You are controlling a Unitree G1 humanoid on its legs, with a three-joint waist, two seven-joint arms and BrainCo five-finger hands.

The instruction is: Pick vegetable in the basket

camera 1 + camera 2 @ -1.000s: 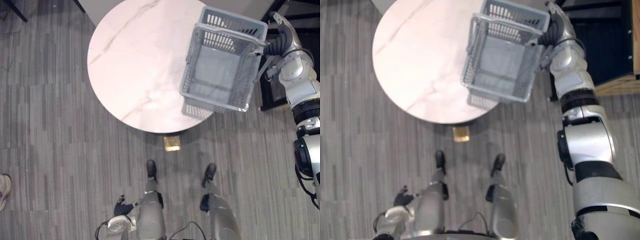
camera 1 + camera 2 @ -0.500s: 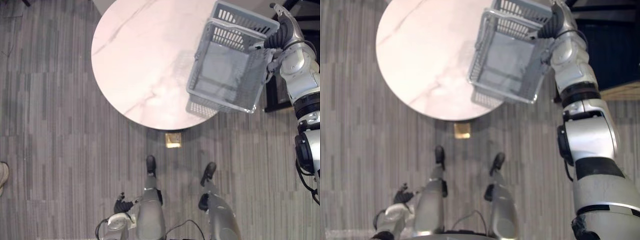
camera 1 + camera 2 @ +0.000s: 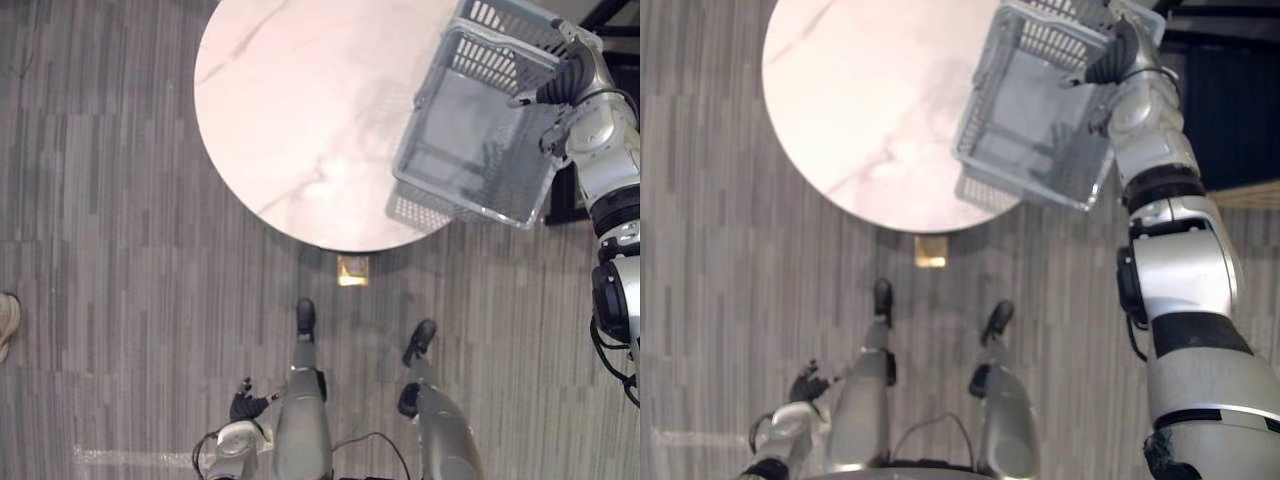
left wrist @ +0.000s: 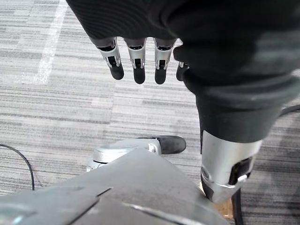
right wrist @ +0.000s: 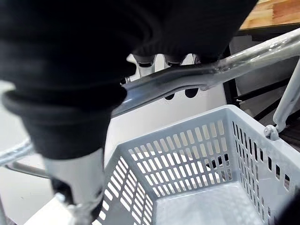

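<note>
Basket: grey plastic, slotted walls, solid floor; hangs tilted from its metal handle, open top facing up toward the head cameras; inside, the right wrist view shows bare grey floor and the slotted walls; no part of a vegetable can be made out from here.

Position: basket sits over the right near edge of the table, partly over the top and partly past the rim over the floor; looks lifted off the top, with a latticed shadow on the table just under its near side; cannot tell exact clearance.

Right hand: up at the far right side of the basket, fingers curled over the handle bar, dark tips showing just past the bar in its wrist view; loose hook, the handle is all it has hold of; arm comes in from the right edge.

Left hand: low, over the floor; fingers straight and relaxed, side by side, holding nothing.

Table: round, white marble top with faint veins.

Around it: grey striped carpet; small brass plate in the floor just near the table's near edge; a person's shoe at the far left edge; dark furniture to the right behind the arm; a wooden surface past the handle in the right wrist view.
</note>
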